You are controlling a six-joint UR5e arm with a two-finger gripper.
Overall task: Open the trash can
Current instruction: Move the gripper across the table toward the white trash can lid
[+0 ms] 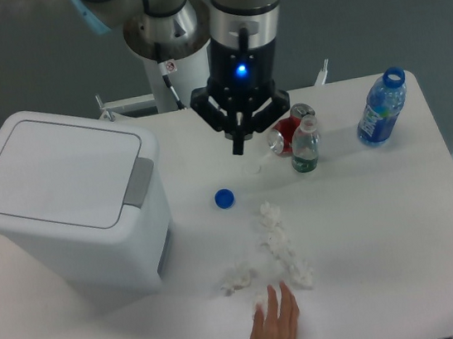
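Note:
The trash can (64,203) is a big white bin at the table's left, its lid down flat and its grey push-button (137,182) on the right-hand rim. My gripper (240,143) hangs over the table's back middle, well to the right of the bin and apart from it. Its fingers point down, closed together with nothing between them.
A blue cap (224,198) lies between gripper and bin. A red can (286,134) lies on its side and a small clear bottle (305,147) and a blue bottle (382,108) stand at the back right. Crumpled tissues (280,242) lie in front. A person's hand (275,333) reaches in at the front edge.

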